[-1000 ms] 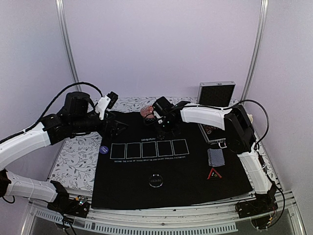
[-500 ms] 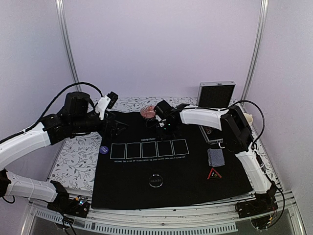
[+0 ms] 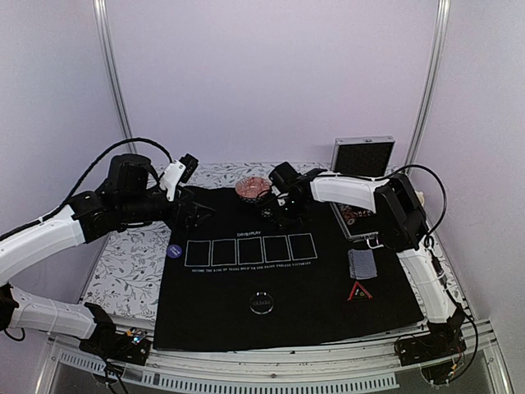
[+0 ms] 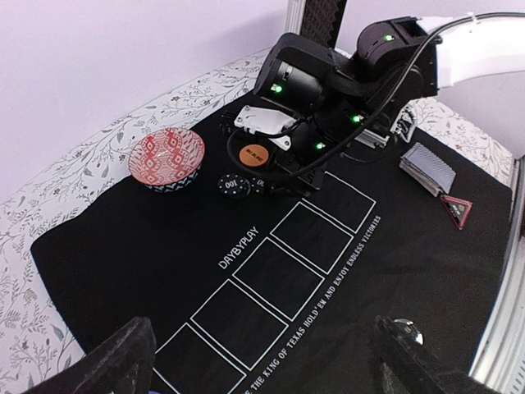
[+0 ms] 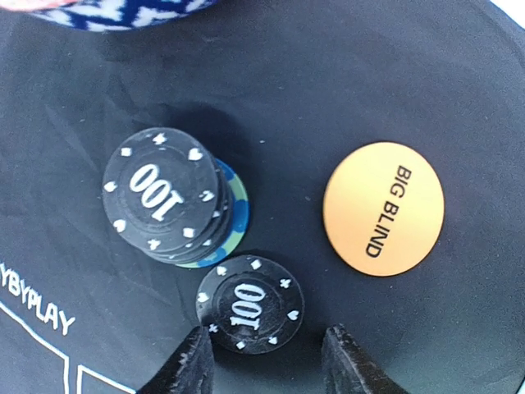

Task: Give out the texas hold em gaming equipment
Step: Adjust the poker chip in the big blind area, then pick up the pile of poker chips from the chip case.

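In the right wrist view a stack of black "100" chips rests on a teal chip, and a single black "100" chip lies flat on the mat beside it. An orange "BIG BLIND" button lies to their right. My right gripper is open low over the mat, the single chip just ahead of its fingertips, untouched. My left gripper hovers open and empty above the mat's left half. The card deck, red-edged triangle, blue button and black button lie on the mat.
A red patterned bowl stands at the mat's far edge, close to my right gripper. The silver case stands open at the back right, its tray holding more chips. The black mat shows five white rectangles.
My right gripper has shifted slightly rightward, away from the bowl, its jaws narrowing a little. The left arm has not moved.
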Robot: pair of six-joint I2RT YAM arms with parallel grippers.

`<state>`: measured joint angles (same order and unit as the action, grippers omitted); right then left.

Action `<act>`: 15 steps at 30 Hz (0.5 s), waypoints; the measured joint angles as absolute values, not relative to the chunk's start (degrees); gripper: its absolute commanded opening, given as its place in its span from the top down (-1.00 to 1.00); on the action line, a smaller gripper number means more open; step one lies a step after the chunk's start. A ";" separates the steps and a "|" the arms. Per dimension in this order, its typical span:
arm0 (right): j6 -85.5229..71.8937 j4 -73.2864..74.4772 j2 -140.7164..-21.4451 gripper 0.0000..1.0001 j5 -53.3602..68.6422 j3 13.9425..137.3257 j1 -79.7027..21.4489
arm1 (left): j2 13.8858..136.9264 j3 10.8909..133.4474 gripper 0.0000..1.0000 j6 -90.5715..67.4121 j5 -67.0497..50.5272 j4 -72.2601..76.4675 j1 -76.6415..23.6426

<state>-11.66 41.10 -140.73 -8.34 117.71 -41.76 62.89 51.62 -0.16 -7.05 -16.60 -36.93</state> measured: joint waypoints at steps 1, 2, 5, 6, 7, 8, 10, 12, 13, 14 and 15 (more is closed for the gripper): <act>-10.94 41.06 -140.42 -0.12 -7.86 117.56 -41.71 | 62.89 51.59 -0.83 -0.14 -7.05 -16.60 -36.93; -10.22 40.86 -139.79 -0.18 -7.25 116.99 -41.67 | 62.92 51.59 -0.83 -0.14 -7.05 -16.60 -36.93; -3.97 39.68 -133.10 -0.32 -4.12 110.24 -41.58 | 62.96 51.59 -0.83 -0.03 -7.03 -16.58 -36.93; -1.06 39.62 -129.97 -0.34 -3.31 107.85 -41.47 | 63.00 51.59 -0.83 -0.01 -7.03 -16.56 -36.93; 1.67 39.40 -127.20 -0.35 -2.52 105.95 -41.36 | 63.05 51.59 -0.83 -0.01 -7.03 -16.58 -36.93; 5.26 38.87 -123.46 -0.37 -1.63 103.33 -41.12 | 63.05 51.57 -0.83 0.01 -7.05 -16.58 -36.93; 13.54 37.74 -115.31 -0.41 1.28 97.71 -40.05 | 63.05 51.59 -0.83 0.01 -7.05 -16.56 -36.91; 21.74 36.84 -108.01 -0.42 5.56 92.64 -37.45 | 63.05 51.59 -0.83 0.01 -7.03 -16.56 -36.86; 26.11 36.67 -104.90 -0.42 8.01 90.24 -35.38 | 63.05 51.57 -0.83 0.01 -7.03 -16.56 -36.84; 30.61 36.51 -102.52 -0.43 9.65 88.20 -33.21 | 63.05 51.57 -0.83 0.01 -7.05 -16.56 -36.84; 34.52 36.49 -100.75 -0.43 10.83 86.43 -30.94 | 63.05 51.57 -0.83 0.01 -7.03 -16.58 -36.84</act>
<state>34.52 36.49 -100.75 10.83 86.43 -30.94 63.05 51.57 0.01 -7.03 -16.58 -36.84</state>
